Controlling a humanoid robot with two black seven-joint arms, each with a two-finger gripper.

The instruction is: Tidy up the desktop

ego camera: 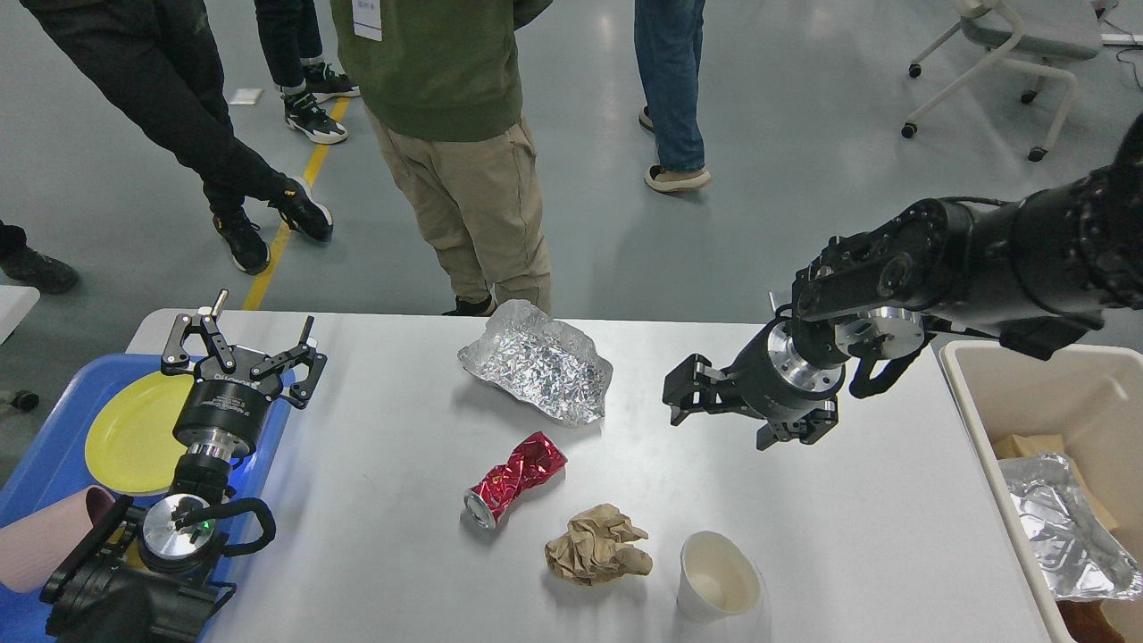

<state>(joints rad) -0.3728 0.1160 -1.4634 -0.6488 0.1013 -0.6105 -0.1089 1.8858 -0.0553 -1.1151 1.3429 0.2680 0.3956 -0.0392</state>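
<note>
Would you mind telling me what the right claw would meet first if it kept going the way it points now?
The right claw points nearly straight down, towards the bare white desktop. That would likely be the first contact; depth is unclear from the head view.

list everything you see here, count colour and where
desktop: 1, white, fills the foreground
foil tray: 1, silver, crumpled, desktop far centre
can: 1, red, crushed, desktop centre
paper ball: 1, brown, right of the can
cup: 1, white, upright, near edge
tray: 1, blue, left edge
plate: 1, yellow, in the tray
pink cup: 1, on its side, in the tray
bin: 1, beige, right edge, holds foil and cardboard
people: several, standing beyond the desktop
chair: 1, grey, far right
left claw: open, over the tray edge
right claw: black, above the desktop's right half
</note>
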